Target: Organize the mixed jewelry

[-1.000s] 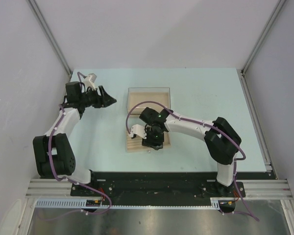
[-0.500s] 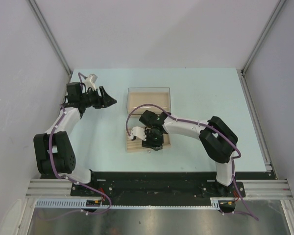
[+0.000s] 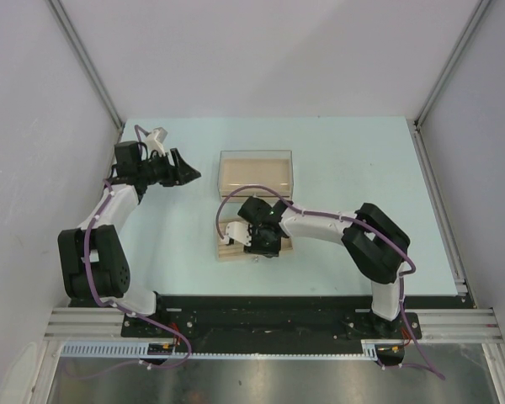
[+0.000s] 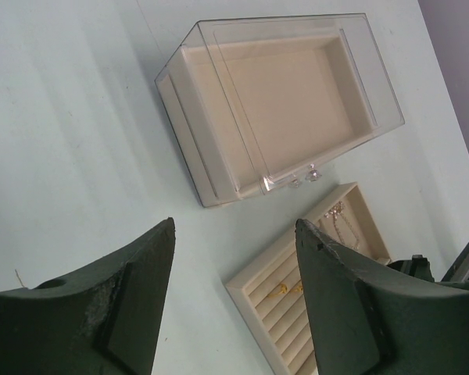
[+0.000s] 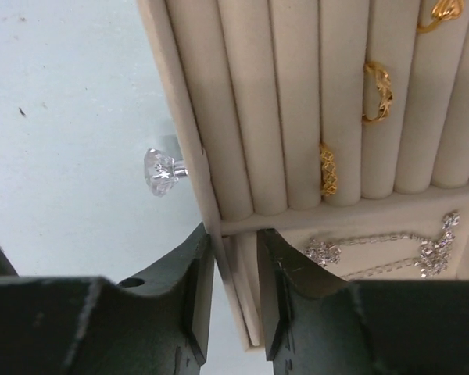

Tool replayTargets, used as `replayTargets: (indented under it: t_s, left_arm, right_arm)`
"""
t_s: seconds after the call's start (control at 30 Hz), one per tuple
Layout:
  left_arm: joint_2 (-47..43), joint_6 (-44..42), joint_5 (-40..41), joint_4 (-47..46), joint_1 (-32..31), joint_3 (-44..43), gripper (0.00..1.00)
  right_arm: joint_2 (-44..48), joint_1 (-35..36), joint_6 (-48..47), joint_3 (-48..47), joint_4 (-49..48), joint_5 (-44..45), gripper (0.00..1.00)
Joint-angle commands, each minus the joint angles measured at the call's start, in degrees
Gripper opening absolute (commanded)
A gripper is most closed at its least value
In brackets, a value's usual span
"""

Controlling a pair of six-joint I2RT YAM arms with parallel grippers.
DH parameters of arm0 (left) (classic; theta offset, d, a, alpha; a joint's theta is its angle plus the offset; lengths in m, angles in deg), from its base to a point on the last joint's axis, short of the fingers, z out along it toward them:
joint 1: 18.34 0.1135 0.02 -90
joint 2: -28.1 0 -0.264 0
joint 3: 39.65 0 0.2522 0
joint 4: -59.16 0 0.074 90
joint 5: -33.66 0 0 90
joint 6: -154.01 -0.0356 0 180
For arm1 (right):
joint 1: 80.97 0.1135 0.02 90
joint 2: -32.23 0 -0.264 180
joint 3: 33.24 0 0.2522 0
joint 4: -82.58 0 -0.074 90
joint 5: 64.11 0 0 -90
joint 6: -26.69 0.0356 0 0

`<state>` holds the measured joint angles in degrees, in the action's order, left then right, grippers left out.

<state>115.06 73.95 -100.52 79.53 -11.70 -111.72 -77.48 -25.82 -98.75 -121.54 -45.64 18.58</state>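
Tray (image 5: 250, 117), upper right: three gold rings (image 5: 379, 92), chain (image 5: 375, 250). Right end effector (image 5: 234, 246) closing on tray wall, lower in frame than before; left end effector (image 4: 234, 234) spread.

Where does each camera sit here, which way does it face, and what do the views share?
Top external: above and behind the bases, looking down on the table; left arm and right arm show.
Left wrist: on the open left gripper, looking obliquely down at the clear box; its fingers frame the bottom.
Right wrist: on the right gripper, looking straight down at the beige tray; its jaws straddle the tray's wall.
Shared: both wrist views show the tray's gold rings.
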Motion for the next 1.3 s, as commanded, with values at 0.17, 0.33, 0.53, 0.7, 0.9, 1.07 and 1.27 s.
replayTargets:
  t_s: [0.17,0.33,0.53,0.7,0.9,1.07,1.27]
  left_arm:
    - [-0.4,-0.6,-2.0,-1.1,0.6,-1.8,0.68]
    - [-0.1,-0.4,-2.0,-1.0,0.7,-2.1,0.68]
    - [0.1,-0.4,-2.0,-0.7,0.6,-2.6,0.68]
    - [0.6,0.0,-1.9,-0.5,0.6,-3.8,0.68]
    - [1.7,0.9,-2.1,-0.3,0.7,-5.3,0.68]
    - [2.1,1.4,-2.0,-0.4,0.6,-5.8,0.68]
    - [2.3,1.3,-1.9,0.2,0.7,-6.7,0.68]
  right_arm:
    - [0.0,2.1,2.7,1.9,-4.5,4.4,0.09]
    - [0.9,3.0,3.4,2.0,-3.8,5.1,0.0]
    - [2.8,4.2,2.7,1.9,-2.7,6.0,0.0]
    - [5.6,5.4,1.7,1.9,-1.7,7.1,0.0]
    - [7.9,6.5,0.7,1.4,-0.2,7.3,0.0]
    - [9.4,6.5,0.5,0.8,0.4,9.8,0.0]
    - [10.6,6.3,-0.4,-0.6,1.0,11.5,0.0]
